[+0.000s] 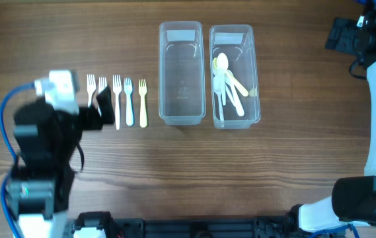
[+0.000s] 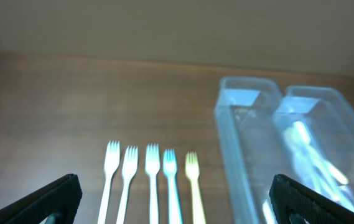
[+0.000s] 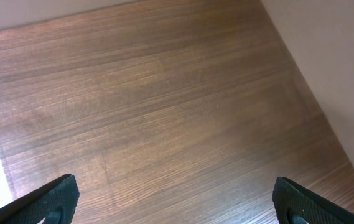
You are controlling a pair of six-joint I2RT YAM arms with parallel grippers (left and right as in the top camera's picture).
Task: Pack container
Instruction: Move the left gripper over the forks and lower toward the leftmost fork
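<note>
Nearest, left gripper (image 1: 100, 106): I read the jaws as spread fully wide, gripping nothing, hovering over the left end of the fork row.
Five plastic forks (image 1: 117, 99): three white, one pale blue, one yellow-green, side by side on the brown wooden table (image 1: 273, 172), tines pointing away from me.
Clear rectangular plastic container (image 1: 180, 30): just right of the forks, empty.
Second clear plastic container (image 1: 230, 30): just beside the first, pale plastic spoons (image 1: 224, 76) inside.
Right gripper (image 1: 346, 33): fingers wide apart, empty, above bare wood at the far right.

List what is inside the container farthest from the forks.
A pile of white and pale yellow spoons lies in the container. They overlap, so the count is unclear.
</note>
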